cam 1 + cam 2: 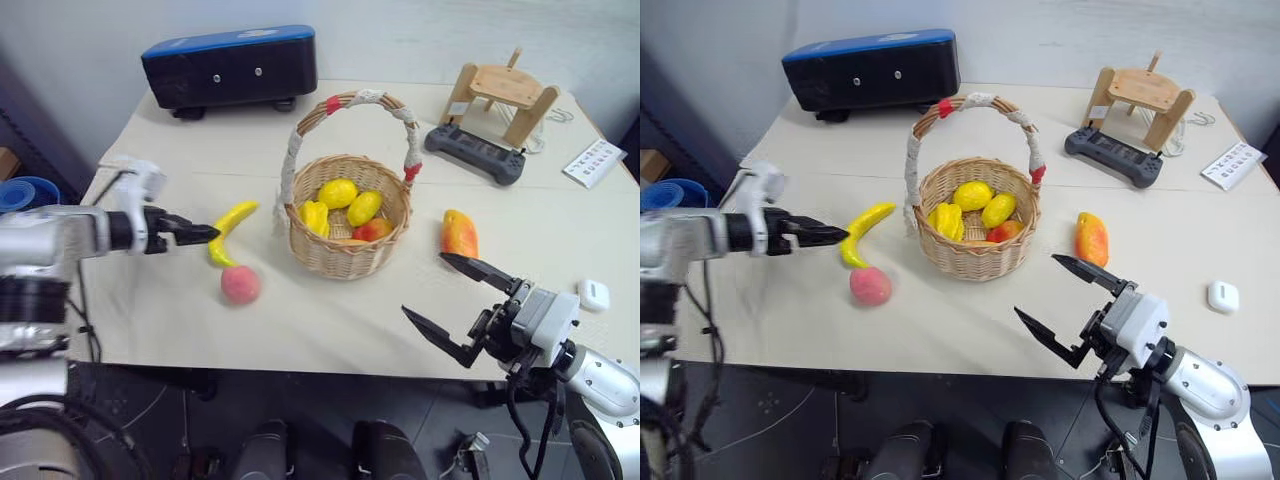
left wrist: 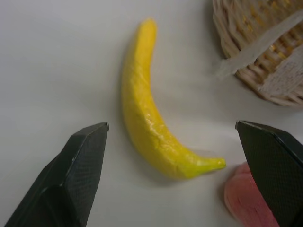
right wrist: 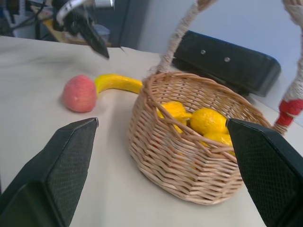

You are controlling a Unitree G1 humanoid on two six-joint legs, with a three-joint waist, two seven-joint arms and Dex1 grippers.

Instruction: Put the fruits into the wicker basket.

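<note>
The wicker basket (image 1: 345,262) stands mid-table with two lemons (image 1: 338,193) and other yellow and red fruits inside. Left of it lie the banana (image 1: 232,230) and, nearer the front edge, the peach (image 1: 240,285). The mango (image 1: 459,234) lies to the basket's right. My left gripper (image 1: 210,234) hovers at the banana's left side; in the left wrist view it (image 2: 172,125) is open with the banana (image 2: 151,123) between its fingers, nothing gripped. My right gripper (image 1: 424,284) is open and empty above the front edge, right of the basket, pointing at it (image 3: 189,175).
A blue-black box (image 1: 230,65) sits at the back left. A wooden stand (image 1: 500,95) and a black controller (image 1: 475,153) are at the back right, with a printed card (image 1: 594,162) beside them. A small white case (image 1: 593,293) lies near the right front edge.
</note>
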